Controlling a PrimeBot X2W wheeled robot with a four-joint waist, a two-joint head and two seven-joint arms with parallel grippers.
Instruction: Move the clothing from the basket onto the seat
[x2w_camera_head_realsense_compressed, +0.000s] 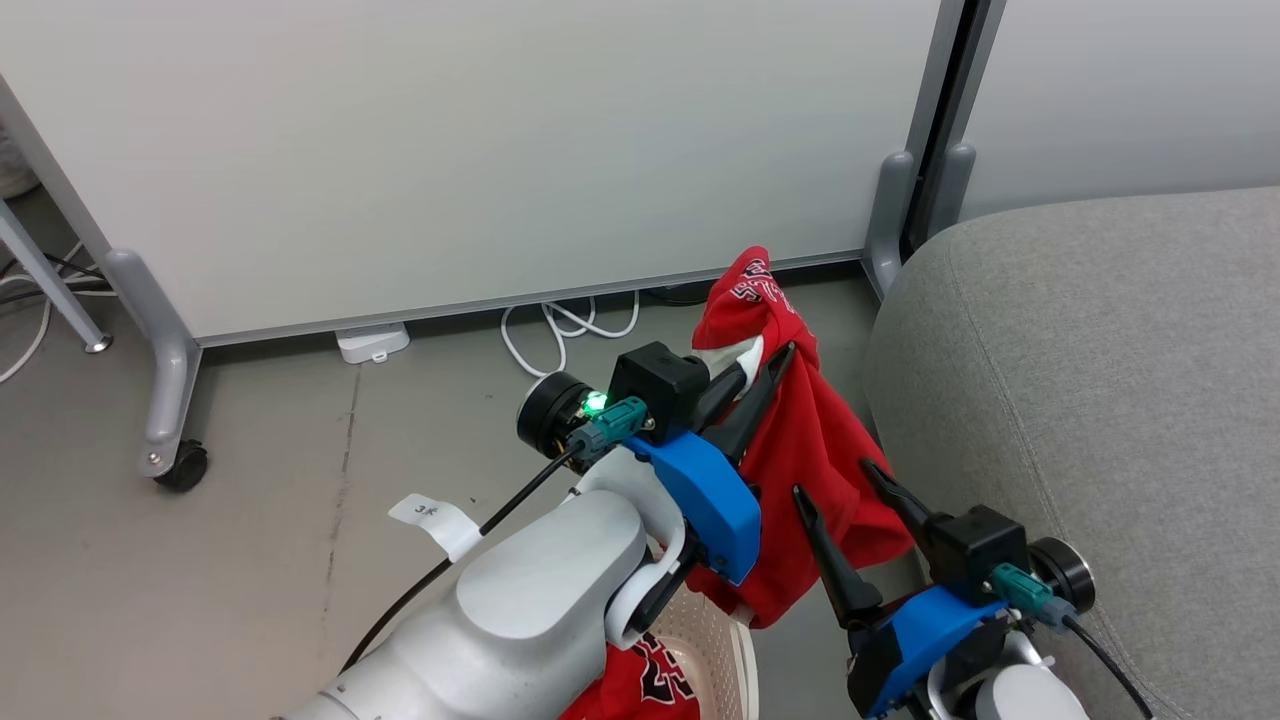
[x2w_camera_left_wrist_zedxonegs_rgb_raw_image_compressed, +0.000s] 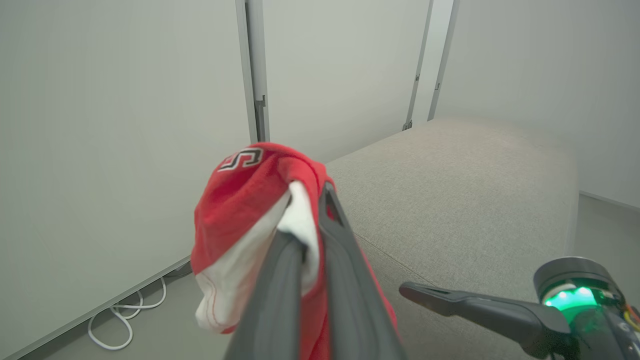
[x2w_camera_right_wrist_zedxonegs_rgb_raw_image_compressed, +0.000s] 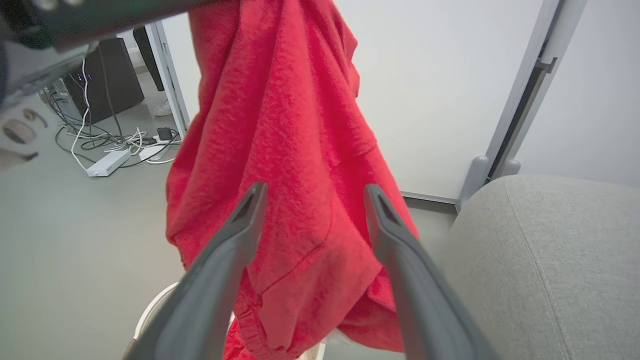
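A red jersey (x2w_camera_head_realsense_compressed: 805, 450) hangs in the air from my left gripper (x2w_camera_head_realsense_compressed: 768, 362), which is shut on a bunched fold with white trim near its top. In the left wrist view the jersey (x2w_camera_left_wrist_zedxonegs_rgb_raw_image_compressed: 240, 200) drapes over the left gripper (x2w_camera_left_wrist_zedxonegs_rgb_raw_image_compressed: 311, 212). Just left of the grey seat (x2w_camera_head_realsense_compressed: 1100, 400), my right gripper (x2w_camera_head_realsense_compressed: 833, 480) stands open beside the jersey's lower part. Its fingers frame the hanging jersey (x2w_camera_right_wrist_zedxonegs_rgb_raw_image_compressed: 280, 125) in the right wrist view without touching it. Below sits the basket (x2w_camera_head_realsense_compressed: 722, 640), mostly hidden by my left arm, with a second red jersey (x2w_camera_head_realsense_compressed: 650, 685) in it.
White partition panels (x2w_camera_head_realsense_compressed: 450, 150) on grey wheeled feet (x2w_camera_head_realsense_compressed: 165, 400) stand behind, with white cables (x2w_camera_head_realsense_compressed: 560, 330) on the floor beneath them. The seat (x2w_camera_left_wrist_zedxonegs_rgb_raw_image_compressed: 450, 200) spreads wide to the right. A power strip and more cables (x2w_camera_right_wrist_zedxonegs_rgb_raw_image_compressed: 107, 160) lie on the floor.
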